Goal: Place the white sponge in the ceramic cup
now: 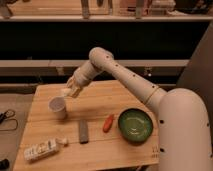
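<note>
Wooden table (100,150), dark shelving (150,42) behind; pincer (71,91) above ceramic cup (58,107), gripping white sponge (65,92).

The off-white gripper (71,91), hanging just above the plain white ceramic cup (58,107), clasps the cream white sponge (65,93). The arm (125,75) is white with dark dots. On the pale planked wooden table (115,97) lie a dark grey block (83,131), an orange-red item (108,123), a green bowl (135,125) and a white labelled bottle (41,149).

Gripper (70,91) (white sponge (65,92) in it) above ceramic cup (58,108).
</note>
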Tool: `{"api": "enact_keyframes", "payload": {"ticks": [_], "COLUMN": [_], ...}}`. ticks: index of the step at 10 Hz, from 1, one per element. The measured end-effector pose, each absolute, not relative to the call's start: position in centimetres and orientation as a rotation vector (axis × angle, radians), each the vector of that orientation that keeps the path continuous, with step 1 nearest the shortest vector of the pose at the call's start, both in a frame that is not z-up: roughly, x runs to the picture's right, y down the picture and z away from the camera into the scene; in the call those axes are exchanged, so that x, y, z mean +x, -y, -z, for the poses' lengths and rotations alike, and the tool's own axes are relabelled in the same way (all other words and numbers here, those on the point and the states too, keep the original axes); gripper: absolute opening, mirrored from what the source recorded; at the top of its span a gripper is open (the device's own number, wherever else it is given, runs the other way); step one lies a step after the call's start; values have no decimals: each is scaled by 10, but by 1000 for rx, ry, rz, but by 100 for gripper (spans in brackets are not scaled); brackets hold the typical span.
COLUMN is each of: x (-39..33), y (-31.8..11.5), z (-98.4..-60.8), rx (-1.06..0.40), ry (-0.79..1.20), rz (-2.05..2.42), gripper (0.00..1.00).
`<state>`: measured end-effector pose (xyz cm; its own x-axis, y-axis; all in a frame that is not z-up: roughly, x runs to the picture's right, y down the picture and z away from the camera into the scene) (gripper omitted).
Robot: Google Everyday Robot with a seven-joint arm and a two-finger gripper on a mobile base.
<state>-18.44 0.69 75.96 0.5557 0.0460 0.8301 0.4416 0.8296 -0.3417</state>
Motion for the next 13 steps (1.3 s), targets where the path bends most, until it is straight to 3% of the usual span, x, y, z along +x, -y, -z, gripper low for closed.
{"api": "enact_keyframes", "payload": {"ticks": [13], "x": [-239], "y": [-25], "z": [-740], "rx": [-604], "ry": [1066], "rz": [244], "gripper": [0]}}
